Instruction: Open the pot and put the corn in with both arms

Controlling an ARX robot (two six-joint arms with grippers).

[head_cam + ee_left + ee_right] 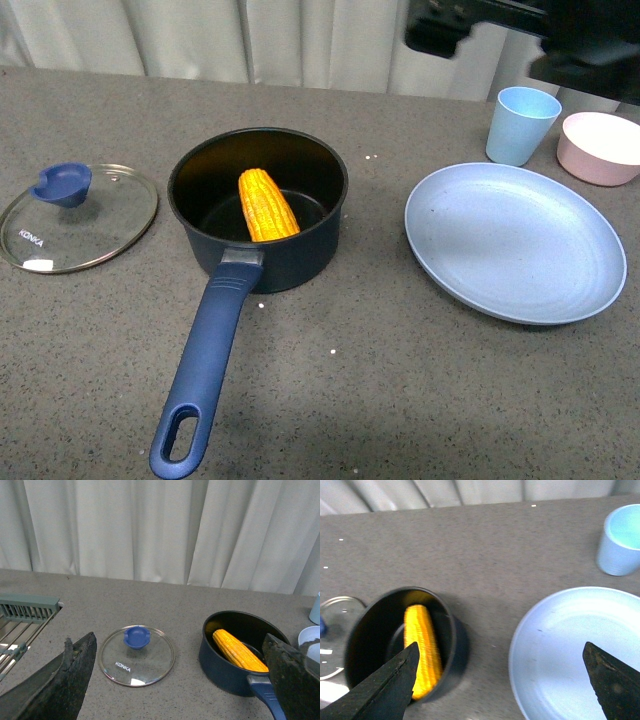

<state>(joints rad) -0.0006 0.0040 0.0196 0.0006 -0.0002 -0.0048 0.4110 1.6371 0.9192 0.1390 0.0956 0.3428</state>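
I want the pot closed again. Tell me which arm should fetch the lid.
Left. The lid lies on the left of the pot, and the left wrist view looks straight at it; the right arm is over the plate.

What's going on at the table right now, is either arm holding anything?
Neither arm holds anything. The corn already lies inside the open pot, leaning against its wall. The glass lid sits flat on the counter beside the pot, on the robot's left. The left gripper is open and empty, looking toward lid and pot. The right gripper is open too, above the pot and the empty blue plate. A blue cup and pink bowl stand behind the plate.
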